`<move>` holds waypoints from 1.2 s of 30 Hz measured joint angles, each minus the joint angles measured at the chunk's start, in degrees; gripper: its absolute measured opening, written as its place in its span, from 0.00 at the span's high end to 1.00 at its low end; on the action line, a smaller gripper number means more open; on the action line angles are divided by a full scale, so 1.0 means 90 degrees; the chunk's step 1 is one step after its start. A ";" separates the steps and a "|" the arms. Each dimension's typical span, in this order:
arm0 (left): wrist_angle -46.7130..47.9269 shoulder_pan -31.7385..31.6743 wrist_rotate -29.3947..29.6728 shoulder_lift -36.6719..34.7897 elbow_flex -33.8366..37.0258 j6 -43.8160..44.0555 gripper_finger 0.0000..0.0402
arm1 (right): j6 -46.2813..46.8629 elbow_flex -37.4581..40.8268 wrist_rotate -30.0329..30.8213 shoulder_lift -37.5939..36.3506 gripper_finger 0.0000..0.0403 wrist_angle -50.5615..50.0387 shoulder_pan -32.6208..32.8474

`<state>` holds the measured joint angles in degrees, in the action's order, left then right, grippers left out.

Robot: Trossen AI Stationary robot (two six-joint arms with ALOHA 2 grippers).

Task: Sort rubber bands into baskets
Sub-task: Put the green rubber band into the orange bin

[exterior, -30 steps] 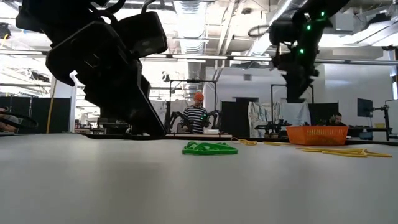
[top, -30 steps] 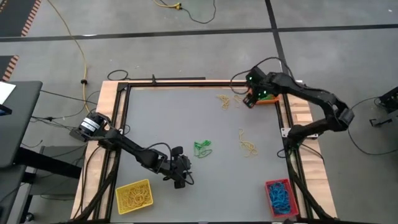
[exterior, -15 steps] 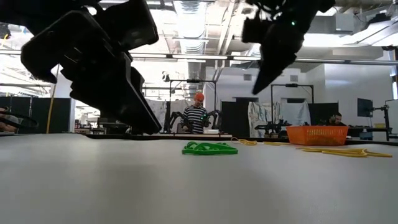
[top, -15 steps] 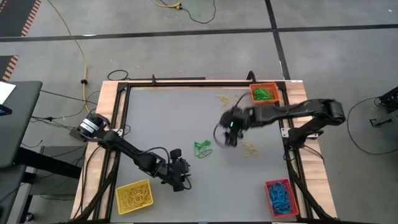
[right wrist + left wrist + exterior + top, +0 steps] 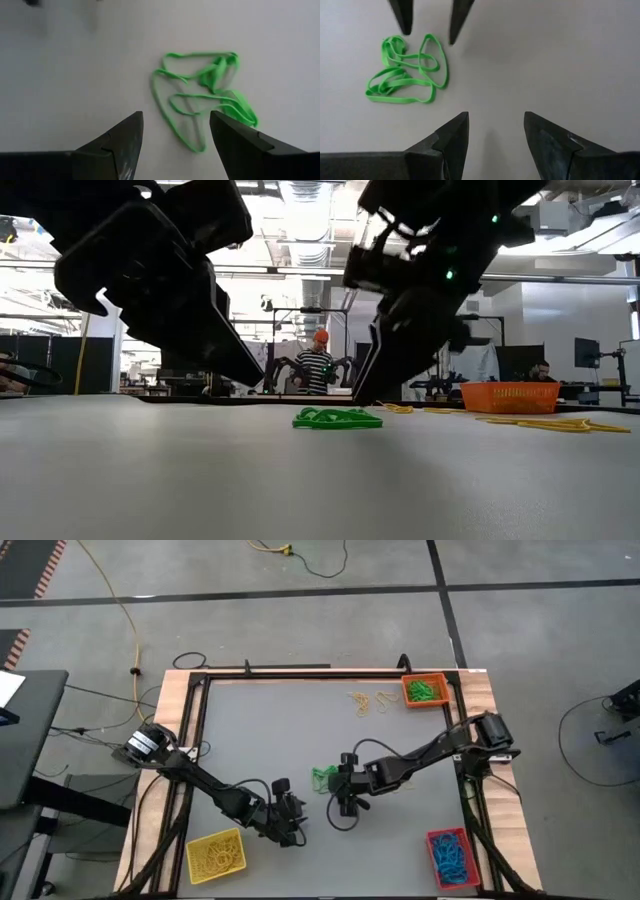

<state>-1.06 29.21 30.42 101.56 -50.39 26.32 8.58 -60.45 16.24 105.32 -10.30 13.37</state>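
Both my grippers are open and empty. My right gripper (image 5: 345,802) hangs just beside the green rubber bands (image 5: 323,776) mid-table; my left gripper (image 5: 290,830) waits near the yellow basket (image 5: 215,855)

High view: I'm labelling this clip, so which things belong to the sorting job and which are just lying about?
Part of the job:
green rubber bands
loose yellow rubber bands
yellow basket
orange basket
red basket
right gripper, beside the green bands
left gripper

Just lying about:
yellow cable on the floor
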 joint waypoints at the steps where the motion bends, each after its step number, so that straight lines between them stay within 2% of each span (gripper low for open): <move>1: -0.0006 -0.0002 0.0024 0.0000 0.0000 -0.0018 0.55 | 0.0001 0.0000 0.0126 0.0049 0.37 0.0009 -0.0011; 10: -0.0019 -0.0002 0.0061 0.0000 0.0000 -0.0176 0.55 | 0.0006 -0.0002 0.0235 0.0109 0.47 0.0663 -0.0173; 14: -0.0019 -0.0002 0.0082 0.0000 0.0000 -0.0174 0.55 | 0.0002 -0.0002 0.0080 0.0197 0.51 0.0978 -0.0211; 30: -0.0061 0.0061 0.0111 0.0000 0.0000 -0.0176 0.55 | 0.0073 -0.0012 0.0189 0.0782 0.61 0.1107 -0.0253; 33: -0.0128 0.0061 0.0113 0.0000 0.0000 -0.0178 0.55 | 0.0070 -0.0017 0.0196 0.0794 0.68 0.1113 -0.0258; 36: -0.0147 0.0061 0.0116 -0.0002 0.0000 -0.0179 0.55 | 0.0066 -0.0015 0.0191 0.0772 0.80 0.1077 -0.0255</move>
<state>-2.38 29.76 31.46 101.54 -50.39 24.71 9.18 -60.58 17.96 112.27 -0.60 11.07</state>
